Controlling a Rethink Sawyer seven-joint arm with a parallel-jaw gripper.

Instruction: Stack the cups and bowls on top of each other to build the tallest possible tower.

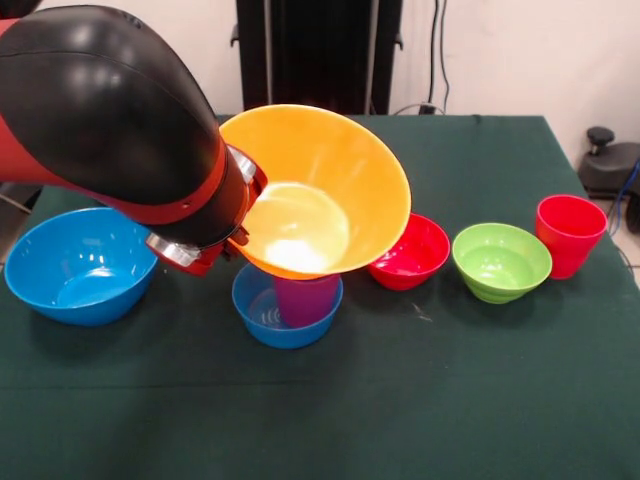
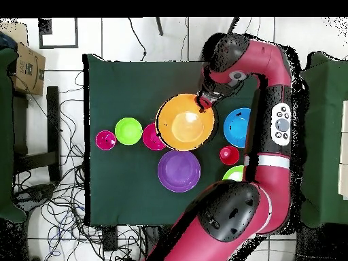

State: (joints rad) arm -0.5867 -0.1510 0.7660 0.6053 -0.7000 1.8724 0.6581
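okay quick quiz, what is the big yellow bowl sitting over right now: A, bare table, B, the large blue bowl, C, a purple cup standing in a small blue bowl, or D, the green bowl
C: in the front view the tilted yellow bowl sits over the purple cup, which stands inside the small blue bowl.

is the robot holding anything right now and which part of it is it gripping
Yes: the tool grips the large yellow bowl by its rim, holding it tilted above the purple cup in the small blue bowl.

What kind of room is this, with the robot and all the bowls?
Probably a robot lab. A robot arm works at a table covered in green cloth, loose cables lie on the tiled floor, and a cardboard box stands nearby.
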